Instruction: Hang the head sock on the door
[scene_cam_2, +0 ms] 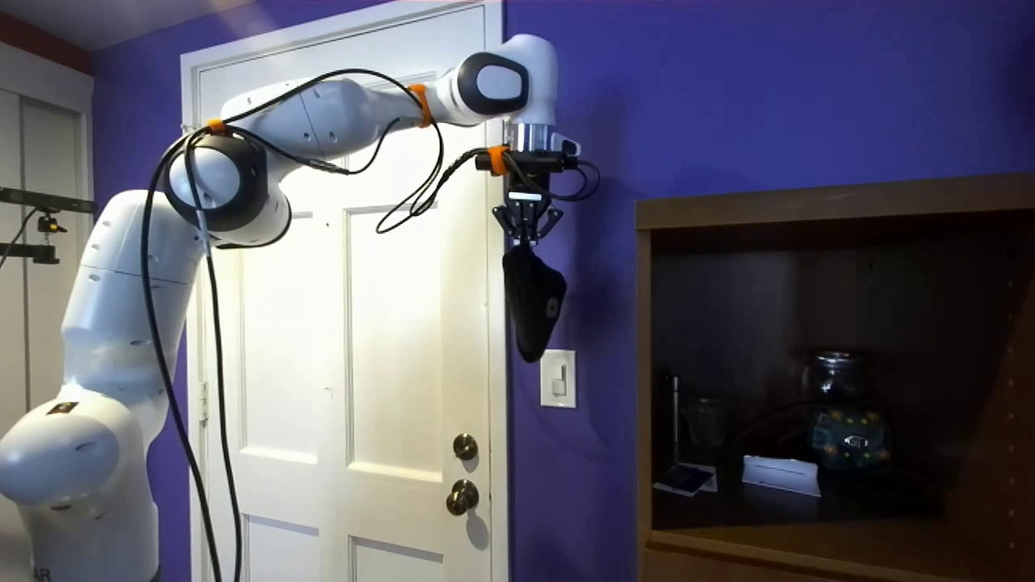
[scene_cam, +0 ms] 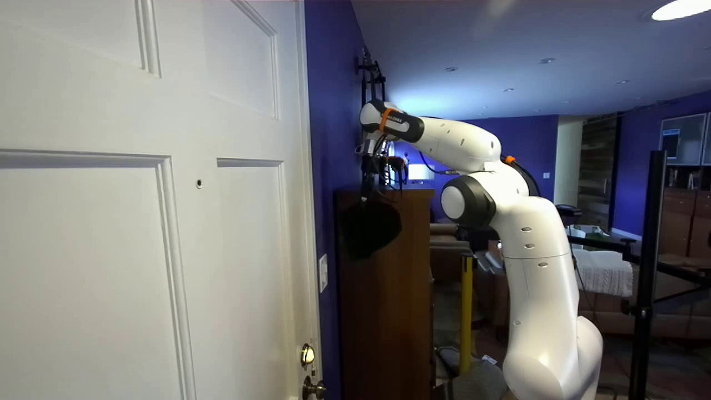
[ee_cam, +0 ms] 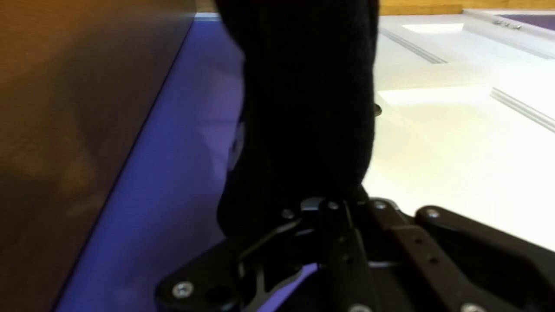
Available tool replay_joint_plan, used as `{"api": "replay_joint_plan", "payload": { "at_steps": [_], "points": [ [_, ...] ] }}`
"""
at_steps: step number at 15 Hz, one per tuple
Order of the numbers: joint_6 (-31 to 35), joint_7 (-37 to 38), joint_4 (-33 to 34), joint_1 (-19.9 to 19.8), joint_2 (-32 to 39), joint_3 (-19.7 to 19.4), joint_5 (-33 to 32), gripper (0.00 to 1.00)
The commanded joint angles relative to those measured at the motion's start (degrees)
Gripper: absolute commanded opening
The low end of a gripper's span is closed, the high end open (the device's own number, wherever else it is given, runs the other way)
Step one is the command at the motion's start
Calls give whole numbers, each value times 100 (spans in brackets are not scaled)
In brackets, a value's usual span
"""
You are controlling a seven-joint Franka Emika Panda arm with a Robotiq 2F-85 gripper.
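The head sock (scene_cam_2: 534,303) is a limp black cloth that hangs below my gripper (scene_cam_2: 525,240). My gripper is shut on the top of the cloth and points straight down. In an exterior view the sock (scene_cam: 369,229) shows as a dark shape in front of the cabinet. In the wrist view the sock (ee_cam: 308,95) fills the upper middle, and the fingertips (ee_cam: 347,201) pinch its end between them. The white panelled door (scene_cam_2: 394,323) is closed, and the sock hangs just past its knob-side frame, before the purple wall. The door also shows in the wrist view (ee_cam: 455,138).
A brown wooden cabinet (scene_cam_2: 644,388) stands beside the gripper and shows close in the wrist view (ee_cam: 65,130). A light switch (scene_cam_2: 558,378) is on the purple wall (scene_cam_2: 768,105) just below the sock. The brass knob (scene_cam_2: 462,497) and a lock (scene_cam_2: 465,446) sit on the door's edge.
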Motion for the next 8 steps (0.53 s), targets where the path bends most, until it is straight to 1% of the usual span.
{"api": "replay_joint_plan", "payload": {
  "at_steps": [1,2,5,8],
  "points": [
    [182,237,-1258,451,-770,180,-285,2],
    [198,308,-1521,560,-913,224,-363,2],
    [596,525,-2292,838,-1391,333,-588,2],
    [967,461,-3089,1000,-1830,464,-563,2]
  ]
}}
